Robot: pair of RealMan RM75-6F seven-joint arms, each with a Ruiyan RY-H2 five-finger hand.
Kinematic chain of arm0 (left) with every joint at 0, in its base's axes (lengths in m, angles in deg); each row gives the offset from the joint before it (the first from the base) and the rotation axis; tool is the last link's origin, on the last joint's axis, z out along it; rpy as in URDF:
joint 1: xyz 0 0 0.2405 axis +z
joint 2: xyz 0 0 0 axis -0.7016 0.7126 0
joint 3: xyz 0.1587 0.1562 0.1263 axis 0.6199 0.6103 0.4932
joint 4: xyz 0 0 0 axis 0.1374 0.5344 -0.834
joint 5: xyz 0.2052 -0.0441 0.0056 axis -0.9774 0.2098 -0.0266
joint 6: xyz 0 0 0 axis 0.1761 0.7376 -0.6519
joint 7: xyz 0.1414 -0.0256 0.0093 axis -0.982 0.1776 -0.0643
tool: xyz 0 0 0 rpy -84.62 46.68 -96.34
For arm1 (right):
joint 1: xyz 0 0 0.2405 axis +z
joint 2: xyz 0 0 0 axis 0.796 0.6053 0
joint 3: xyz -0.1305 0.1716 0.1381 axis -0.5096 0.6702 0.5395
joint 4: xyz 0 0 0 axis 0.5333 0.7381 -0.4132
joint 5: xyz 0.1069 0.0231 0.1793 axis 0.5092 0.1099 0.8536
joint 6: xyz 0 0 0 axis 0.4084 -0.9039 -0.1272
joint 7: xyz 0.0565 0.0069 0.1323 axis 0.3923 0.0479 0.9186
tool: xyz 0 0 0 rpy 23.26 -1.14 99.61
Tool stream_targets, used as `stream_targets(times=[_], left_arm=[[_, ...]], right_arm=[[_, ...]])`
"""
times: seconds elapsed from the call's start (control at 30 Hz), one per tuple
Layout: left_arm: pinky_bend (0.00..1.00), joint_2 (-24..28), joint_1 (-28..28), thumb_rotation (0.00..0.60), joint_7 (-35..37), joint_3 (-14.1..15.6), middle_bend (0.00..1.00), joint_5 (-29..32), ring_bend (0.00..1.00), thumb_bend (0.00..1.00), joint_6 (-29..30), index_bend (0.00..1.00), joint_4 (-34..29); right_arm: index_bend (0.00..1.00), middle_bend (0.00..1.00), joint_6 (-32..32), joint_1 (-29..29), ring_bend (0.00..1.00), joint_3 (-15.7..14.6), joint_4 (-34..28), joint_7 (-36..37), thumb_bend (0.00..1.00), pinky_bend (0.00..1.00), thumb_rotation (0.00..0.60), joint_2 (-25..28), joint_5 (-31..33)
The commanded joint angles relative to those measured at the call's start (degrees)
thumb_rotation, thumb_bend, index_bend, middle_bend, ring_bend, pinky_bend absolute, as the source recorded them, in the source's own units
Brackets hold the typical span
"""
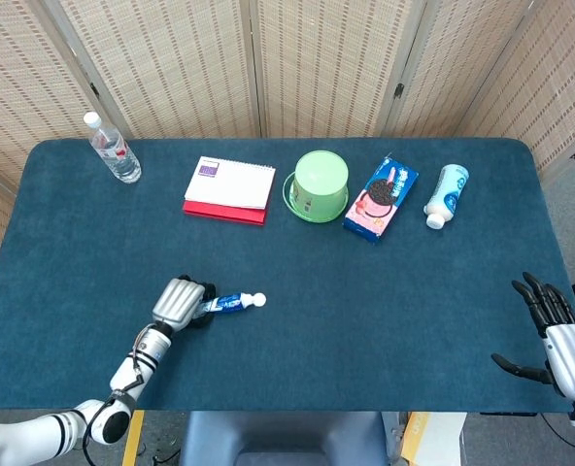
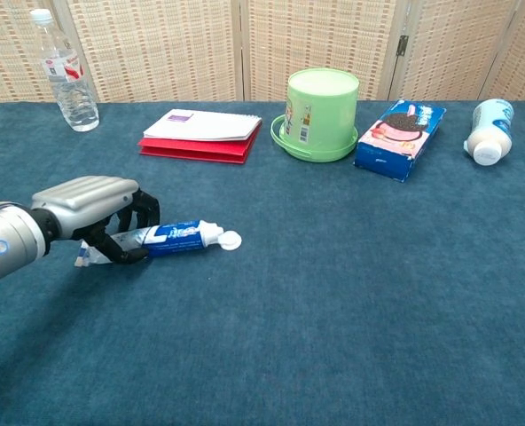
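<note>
The left hand (image 2: 90, 217) is curling closed around the blue-and-white plastic toothpaste tube (image 2: 178, 236), its capped end still on the bench (image 2: 351, 302), while the right hand (image 1: 552, 342) is resting open.

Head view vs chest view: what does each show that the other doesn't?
Only the head view shows the right hand, fingers spread and holding nothing, off the table's right edge, plus the whole table outline.

Only the chest view shows, side on, the left hand's fingers curled around the toothpaste tube, with the tube's cap end lying on the table.

Both show the left hand gripping the tube, and along the far side the bottle, notebook, green bucket, cookie box and white bottle.
</note>
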Motion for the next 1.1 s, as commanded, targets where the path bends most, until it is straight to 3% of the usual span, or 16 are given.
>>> stream_targets(times=[0.03,0.2,0.43,0.87,1.1], left_arm=[[0.47,1.2,0.0,0.6,3.9,1.2,0.7,-4.0,0.62,0.48,0.6,0.67,0.5],[0.5,4.1,0.2,0.6,11.8,3.4,0.73,-13.1,0.64,0.49,4.7,0.7,0.9],[0.51,9.8,-1.2,0.6,20.3,3.7,0.73,-20.8,0.65,0.49,8.9,0.7,-3.2],[0.52,16.0,-5.0,0.6,26.6,1.1,0.74,-23.4,0.66,0.49,8.6,0.7,-14.4],[0.52,18.1,-6.2,0.6,29.9,0.2,0.74,-22.9,0.66,0.49,7.4,0.7,-20.1]], right_arm=[[0.0,0.0,0.1,0.2,0.0,0.0,-0.1,0.0,0.0,0.0,0.579,0.1,-0.3],[0.0,0.0,1.3,2.0,0.0,0.4,-1.1,-0.6,0.0,0.0,0.578,0.4,-2.1],[0.0,0.0,5.8,6.9,0.0,1.7,-3.9,-2.2,0.0,0.0,0.578,0.6,-4.6],[0.0,0.0,17.1,18.9,0.0,6.4,-10.1,-6.7,0.0,0.0,0.578,-1.5,-5.7],[0.0,0.0,20.1,23.4,0.0,8.7,-11.5,-9.7,0.0,0.0,0.578,-5.1,-3.9]])
